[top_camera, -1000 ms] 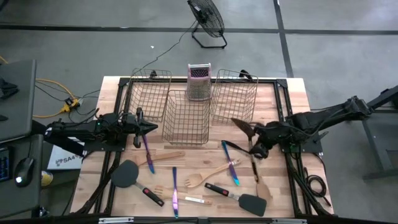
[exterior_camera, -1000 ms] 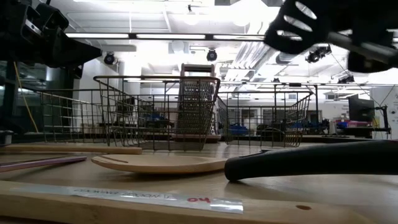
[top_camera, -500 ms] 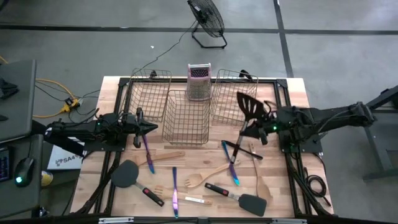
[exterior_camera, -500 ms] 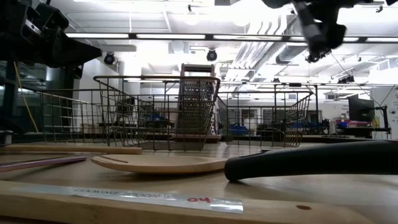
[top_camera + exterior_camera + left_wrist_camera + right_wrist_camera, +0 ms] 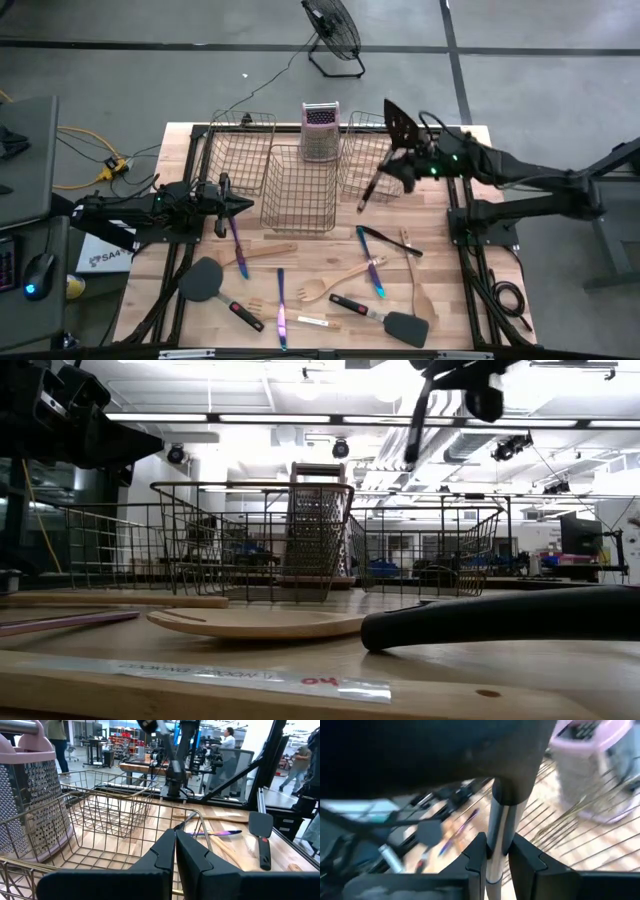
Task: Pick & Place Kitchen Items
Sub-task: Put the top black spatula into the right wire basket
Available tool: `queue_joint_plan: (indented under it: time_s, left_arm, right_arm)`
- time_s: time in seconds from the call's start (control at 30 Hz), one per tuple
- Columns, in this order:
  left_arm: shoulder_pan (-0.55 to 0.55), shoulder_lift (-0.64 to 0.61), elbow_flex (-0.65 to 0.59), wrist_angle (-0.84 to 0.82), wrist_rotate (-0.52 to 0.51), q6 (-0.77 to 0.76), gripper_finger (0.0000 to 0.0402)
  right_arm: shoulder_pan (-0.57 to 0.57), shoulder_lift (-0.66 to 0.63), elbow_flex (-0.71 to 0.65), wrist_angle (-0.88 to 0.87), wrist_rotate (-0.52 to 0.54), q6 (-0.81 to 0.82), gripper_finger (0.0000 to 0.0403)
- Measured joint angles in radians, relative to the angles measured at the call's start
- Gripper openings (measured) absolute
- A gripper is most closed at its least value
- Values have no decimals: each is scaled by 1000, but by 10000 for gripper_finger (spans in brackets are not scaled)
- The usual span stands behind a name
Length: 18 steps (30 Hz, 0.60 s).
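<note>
Nearest, front of tabletop (image 5: 300, 345): loose utensils lying flat. Two black spatulas (image 5: 398, 325), a wooden fork (image 5: 335, 282), a wooden spoon (image 5: 415, 285) and purple-blue cutlery (image 5: 281, 305); all still to be moved.

Mid tabletop, left side: left gripper (image 5: 175, 851), fingers pressed together, empty, parked beside the middle basket (image 5: 298, 190) with one purple piece (image 5: 237, 243) reaching toward the front from under its fingers.

Far side: right gripper (image 5: 405, 165), clamped on the shaft of a slotted black spatula (image 5: 400, 125), carried in the air over the right-hand basket (image 5: 372, 152), blade upward and handle hanging toward the basket. Box grater (image 5: 320, 132) stands between the rear baskets.

Risk: the hold is on a thin round shaft, so the spatula could pivot or slip. Its long handle could catch the basket wire on lowering, or drop outside the rim if let go early.

View differences: the right wrist view alone shows the fingers closed around the shaft; the high view alone places the spatula over that basket. The low view shows only a dark shape overhead.
</note>
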Motion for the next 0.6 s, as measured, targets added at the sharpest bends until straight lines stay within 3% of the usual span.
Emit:
queue_joint_plan:
  time_s: [0.4, 0.6]
  left_arm:
    - [0, 0, 0, 0, 0, 0, 15]
    - [0, 0, 0, 0, 0, 0, 15]
  right_arm:
    - [-252, 312, 206, -54, -51, -139, 48]
    - [-315, 381, 231, -74, -43, -37, 50]
